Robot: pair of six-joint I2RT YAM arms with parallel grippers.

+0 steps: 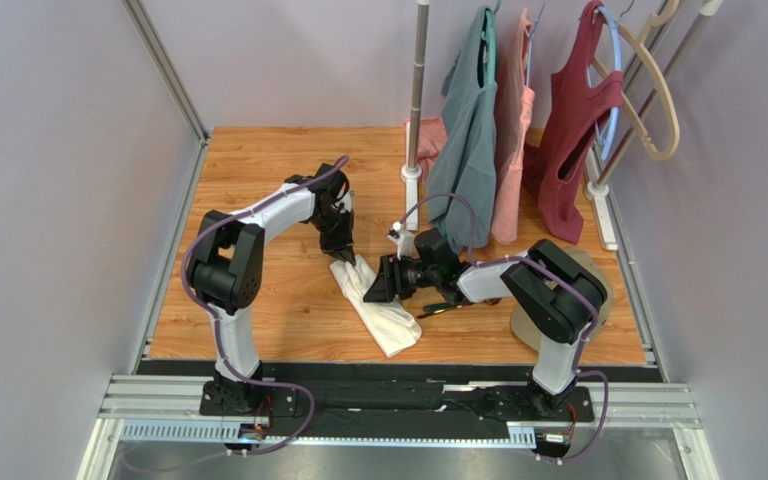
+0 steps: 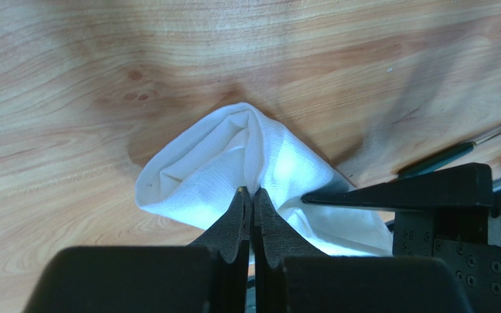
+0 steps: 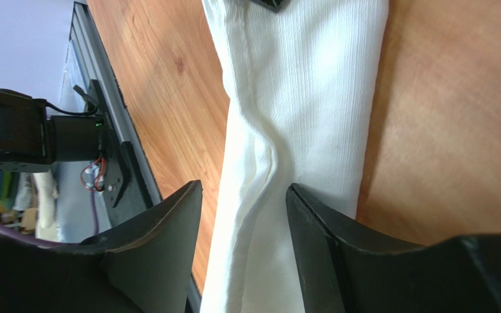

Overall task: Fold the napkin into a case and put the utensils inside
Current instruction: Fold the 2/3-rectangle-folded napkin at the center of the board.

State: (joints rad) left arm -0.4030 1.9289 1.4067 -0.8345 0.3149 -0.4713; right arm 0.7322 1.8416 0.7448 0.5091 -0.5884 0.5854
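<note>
Two pincers are working on the napkin [image 1: 386, 312], which is lying on the bench [image 1: 278, 320] as a long strip. The left pincer [image 2: 252, 195] is pinching its far end; the right pincer [image 3: 244, 189] is hanging wide over its middle. What seem to be the utensils [image 1: 445, 306] are lying just right of the napkin.

Bright, even light; soft shadows on wood table [image 2: 103, 52]; napkin [image 2: 214, 169] glares bluish-white in left wrist view; foreground blurred.

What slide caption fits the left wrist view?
Left pincer shut on the bunched end of a white napkin on the wooden table.
</note>
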